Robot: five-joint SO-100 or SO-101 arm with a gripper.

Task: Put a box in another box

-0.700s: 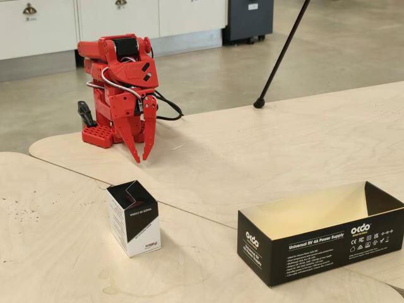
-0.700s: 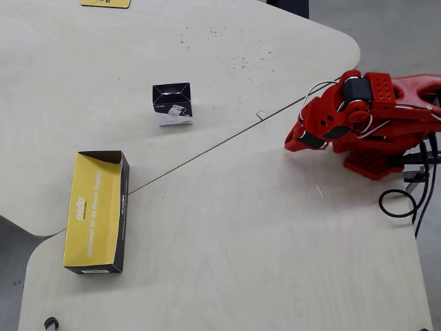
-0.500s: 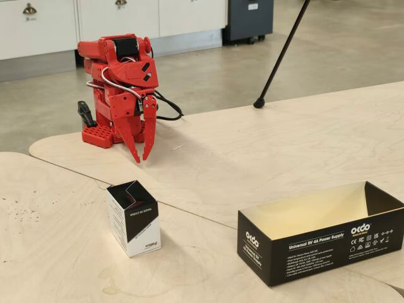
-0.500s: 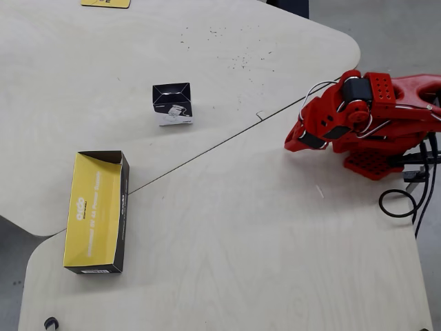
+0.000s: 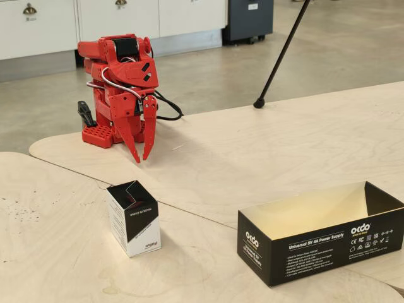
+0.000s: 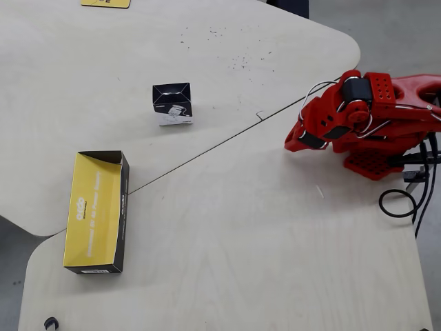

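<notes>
The small black-and-white box (image 5: pixel 134 219) stands upright on the plywood table, left of centre in the fixed view; the overhead view shows the same box (image 6: pixel 172 105) with an open top. The long black box (image 5: pixel 315 243) lies open-topped at the front right, empty, and its tan inside (image 6: pixel 89 210) faces up in the overhead view. The red arm is folded over its base at the back, well away from both boxes. My gripper (image 5: pixel 142 160) points down at a slant just above the table. Its fingertips stand a narrow gap apart, with nothing between them. From above, the gripper (image 6: pixel 295 145) is mostly hidden under the arm.
A seam (image 6: pixel 207 152) runs between the two table boards. Black cables (image 6: pixel 400 203) trail beside the arm's base. A black tripod leg (image 5: pixel 278 57) stands on the table near its edge. A yellow item (image 6: pixel 105 3) lies at the far table edge.
</notes>
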